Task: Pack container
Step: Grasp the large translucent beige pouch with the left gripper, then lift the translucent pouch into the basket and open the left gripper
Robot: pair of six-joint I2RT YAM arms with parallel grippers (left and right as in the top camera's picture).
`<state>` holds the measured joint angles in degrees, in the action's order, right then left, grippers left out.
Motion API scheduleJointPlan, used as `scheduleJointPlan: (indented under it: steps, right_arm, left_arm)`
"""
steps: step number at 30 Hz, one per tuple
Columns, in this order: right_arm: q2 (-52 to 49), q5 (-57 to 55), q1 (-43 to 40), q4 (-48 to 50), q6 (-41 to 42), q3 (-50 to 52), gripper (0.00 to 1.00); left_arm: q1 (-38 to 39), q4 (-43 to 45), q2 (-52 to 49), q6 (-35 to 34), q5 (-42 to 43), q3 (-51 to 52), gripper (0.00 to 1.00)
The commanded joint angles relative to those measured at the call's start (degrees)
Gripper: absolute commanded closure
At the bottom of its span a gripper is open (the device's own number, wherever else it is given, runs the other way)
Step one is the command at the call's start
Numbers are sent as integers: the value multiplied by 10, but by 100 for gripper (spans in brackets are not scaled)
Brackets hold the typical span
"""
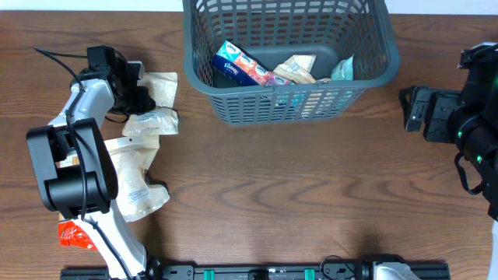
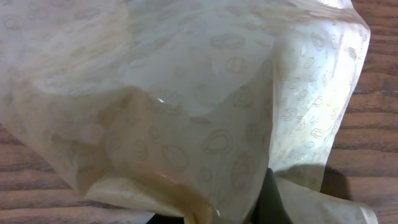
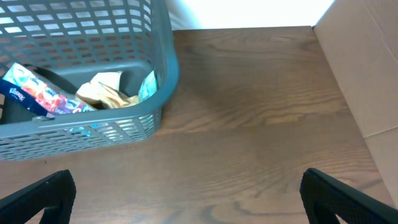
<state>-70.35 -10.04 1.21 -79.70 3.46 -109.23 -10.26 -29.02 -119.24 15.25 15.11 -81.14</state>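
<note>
Left: left fingers [image 2: 270,205] clamped on a translucent beige packet [image 2: 186,112], with similar packets [image 1: 140,187] beside it on the tabletop [image 1: 296,187]. Centre, far edge: container [image 1: 264,105], upright, holding a tissue pack [image 1: 237,66]. Right: right fingers [image 3: 339,199] spread wide, apart from the container.

The table [image 1: 311,179] is showing matt brown wood grain. The container [image 1: 257,109] at 12 o'clock is looking like slotted grey plastic, while the packet [image 2: 186,106] is gleaming as crinkled, translucent film.
</note>
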Motion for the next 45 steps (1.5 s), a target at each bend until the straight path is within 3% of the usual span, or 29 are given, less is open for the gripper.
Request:
scheduleJointPlan:
  steps: [1, 8, 16, 26, 29, 37, 45]
  right_arm:
    - [2, 0, 3, -1, 8, 0, 1]
    - [2, 0, 3, -1, 8, 0, 1]
    - [2, 0, 3, 0, 8, 0, 1]
    - [2, 0, 3, 0, 8, 0, 1]
    - [2, 0, 3, 0, 8, 0, 1]
    - [2, 0, 3, 0, 8, 0, 1]
    - [2, 5, 3, 0, 8, 0, 1]
  left_arm:
    - [1, -8, 6, 5, -5, -3, 94]
    - [1, -5, 97, 5, -6, -3, 94]
    - [1, 2, 269, 6, -12, -3, 94]
    - [1, 106, 425, -28, 0, -3, 94]
    - [1, 143, 446, -58, 56, -3, 94]
    - [25, 291, 451, -177, 330, -3, 94]
    - [152, 339, 427, -163, 355, -3, 95]
